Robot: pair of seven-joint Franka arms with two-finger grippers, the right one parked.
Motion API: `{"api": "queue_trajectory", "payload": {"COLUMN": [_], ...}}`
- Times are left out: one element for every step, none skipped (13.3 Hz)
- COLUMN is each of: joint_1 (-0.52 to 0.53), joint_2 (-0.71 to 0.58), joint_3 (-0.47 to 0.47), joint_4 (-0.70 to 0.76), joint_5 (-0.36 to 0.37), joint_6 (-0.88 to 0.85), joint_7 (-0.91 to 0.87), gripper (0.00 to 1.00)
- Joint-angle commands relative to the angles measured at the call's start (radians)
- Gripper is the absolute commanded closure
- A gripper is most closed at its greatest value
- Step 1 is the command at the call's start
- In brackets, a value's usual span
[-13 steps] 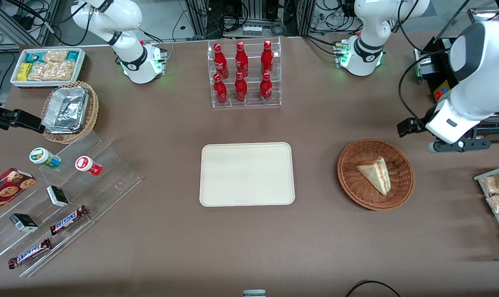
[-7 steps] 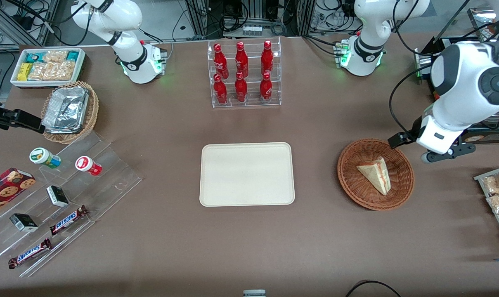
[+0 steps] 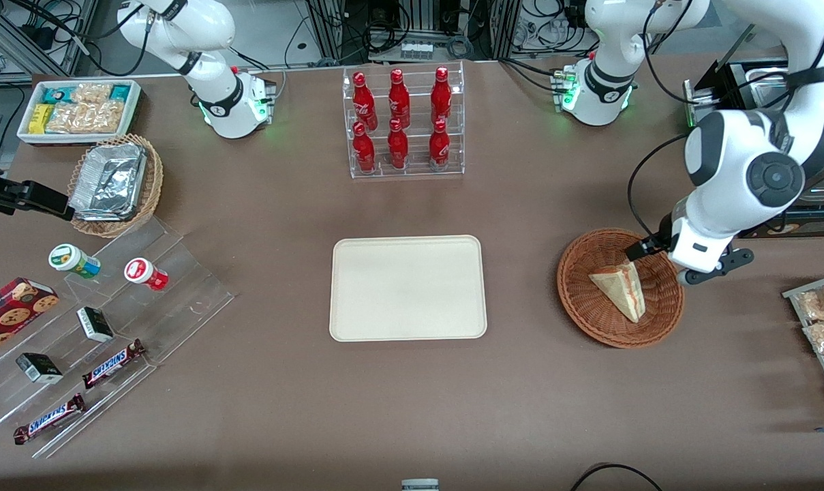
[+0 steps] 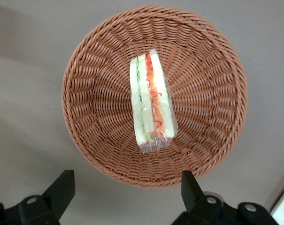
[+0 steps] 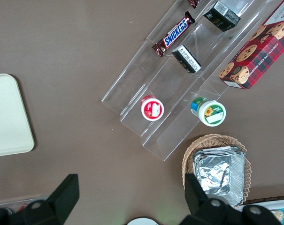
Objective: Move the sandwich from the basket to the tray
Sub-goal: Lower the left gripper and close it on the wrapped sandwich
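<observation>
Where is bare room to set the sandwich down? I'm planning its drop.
The flat cream rectangular tray is bare all over, with brown tabletop around it. The round reddish-brown wicker basket is crowded: the triangular sandwich fills its middle and the open end effector hovers above.

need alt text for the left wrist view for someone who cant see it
A wrapped triangular sandwich stands on edge in a round reddish-brown wicker basket on a brown table, its red, green and yellow filling facing the camera. The open pincer hovers above the basket's rim, its two dark fingers spread wide and holding nothing.

Front view overhead, whole table; left wrist view looks down, sharing basket [image 3: 620,288] [image 4: 155,96]
</observation>
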Motion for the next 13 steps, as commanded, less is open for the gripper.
{"api": "queue_trajectory", "payload": {"joint_1": [-0.009,-0.007,-0.007,-0.009,-0.011,-0.011,-0.011,-0.011,-0.011,-0.011,-0.011,-0.009,-0.009], "joint_2": [0.027,0.046,0.060,0.072,0.086,0.095,0.103,0.115,0.126,0.135,0.141,0.144,0.153], "joint_3": [0.009,0.009,0.009,0.009,0.009,0.009,0.009,0.009,0.009,0.009,0.009,0.009,0.009], "joint_4": [-0.055,-0.061,-0.071,-0.074,-0.074,-0.074,-0.074,-0.072,-0.072,-0.072,-0.072,-0.072,-0.072], "joint_5": [-0.010,-0.010,-0.010,-0.010,-0.010,-0.010,-0.010,-0.010,-0.010,-0.010,-0.010,-0.010,-0.010], "joint_6": [0.096,0.125,0.150,0.172,0.178,0.192,0.211,0.227,0.245,0.262,0.271,0.282,0.293], "joint_7": [-0.039,-0.045,-0.059,-0.063,-0.063,-0.065,-0.063,-0.065,-0.065,-0.065,-0.063,-0.063,-0.065], "gripper": [0.00,0.00,0.00,0.00,0.00,0.00,0.00,0.00,0.00,0.00,0.00,0.00,0.00]}}
